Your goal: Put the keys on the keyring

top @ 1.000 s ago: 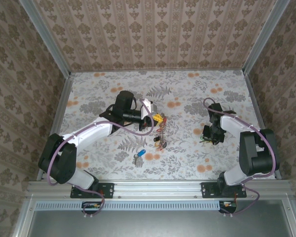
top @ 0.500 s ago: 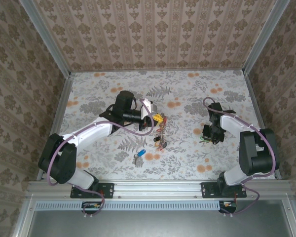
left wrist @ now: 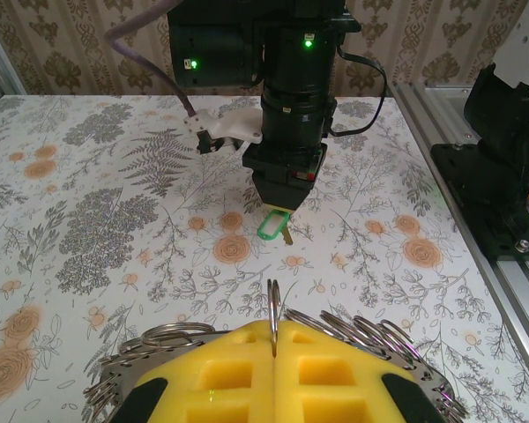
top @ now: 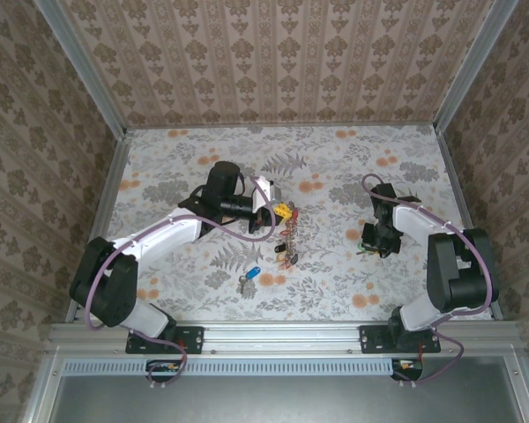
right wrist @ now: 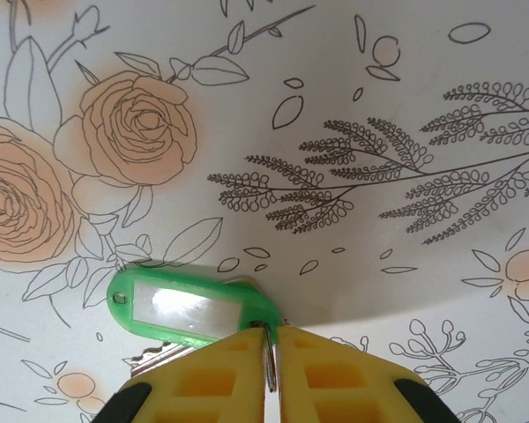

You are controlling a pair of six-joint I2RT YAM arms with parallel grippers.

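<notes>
Seen from above, a floral tabletop (top: 353, 167). At centre, the left tool (top: 266, 213) is clamped fully shut on the keyring (top: 287, 236), already fringed with coloured keys. At 3 o'clock, the right tool (top: 371, 240) is poised over a green key (right wrist: 189, 308). A blue key (top: 253, 274) lies loose at 7 o'clock. Neither key is on the ring yet.

the green-tagged key (right wrist: 189, 310) is half hidden behind the right jaws, the keyring (left wrist: 167, 336) cut off at the bottom edge
</notes>
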